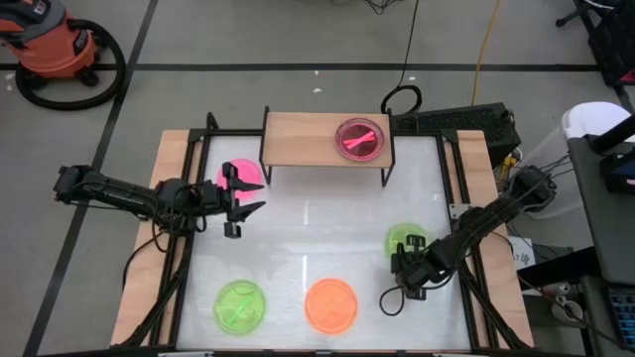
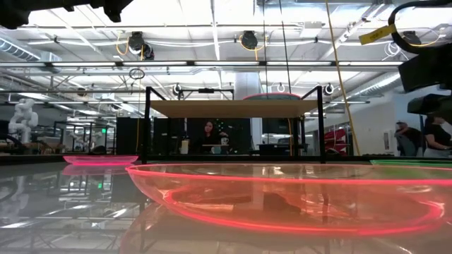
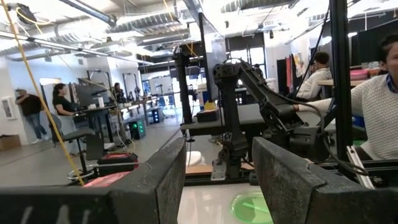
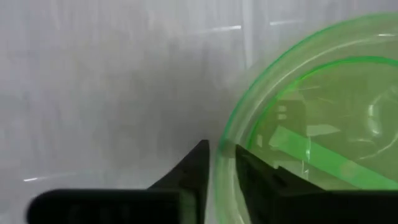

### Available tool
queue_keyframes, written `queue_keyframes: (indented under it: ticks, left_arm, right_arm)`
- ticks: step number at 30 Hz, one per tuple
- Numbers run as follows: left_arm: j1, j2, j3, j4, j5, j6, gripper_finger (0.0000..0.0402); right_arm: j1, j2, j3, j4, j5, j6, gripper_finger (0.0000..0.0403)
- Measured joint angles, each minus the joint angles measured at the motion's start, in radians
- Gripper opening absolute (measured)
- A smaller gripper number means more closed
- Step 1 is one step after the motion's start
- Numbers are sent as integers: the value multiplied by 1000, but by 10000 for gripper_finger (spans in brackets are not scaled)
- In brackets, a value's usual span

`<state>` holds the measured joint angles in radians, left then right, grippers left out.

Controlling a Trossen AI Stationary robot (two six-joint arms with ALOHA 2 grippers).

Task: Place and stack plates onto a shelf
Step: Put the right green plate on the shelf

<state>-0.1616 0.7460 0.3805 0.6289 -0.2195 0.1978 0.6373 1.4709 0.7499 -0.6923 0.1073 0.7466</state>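
The shelf (image 1: 308, 139) stands at the table's far edge with a pink plate (image 1: 358, 139) on its right half. A second pink plate (image 1: 244, 175) lies flat on the table left of the shelf. A green plate (image 1: 240, 305) and an orange plate (image 1: 330, 304) lie near the near edge, and another green plate (image 1: 407, 239) lies on the right. My left gripper (image 1: 243, 196) is open and holds nothing, raised just near of the pink plate on the table. My right gripper (image 1: 405, 260) is low at the right green plate's near rim. My right gripper (image 4: 222, 155) has the right green plate's rim (image 4: 227, 134) between its two fingers, one finger (image 4: 193, 165) outside the plate and one (image 4: 261, 177) inside it. The fingers come almost straight down. The plate lies flat on the table.
Long wooden boards (image 1: 149, 238) run along the table's left and right edges. The shelf's black legs (image 1: 385, 174) stand on the table. In the low view the orange plate (image 2: 282, 197) fills the foreground. People (image 3: 379, 106) sit beyond the table. The table's middle (image 1: 317, 223) is bare.
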Motion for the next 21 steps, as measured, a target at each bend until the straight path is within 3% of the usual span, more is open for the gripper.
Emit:
queue_keyframes:
  ticks: [5,21]
  left_arm:
    - [0,0,0,0,0,0,191]
    - [0,0,0,0,0,-1,191]
  right_arm:
    - [0,-44,-6,-24,5,-18,5]
    - [-1,-324,-5,-34,51,-24,0]
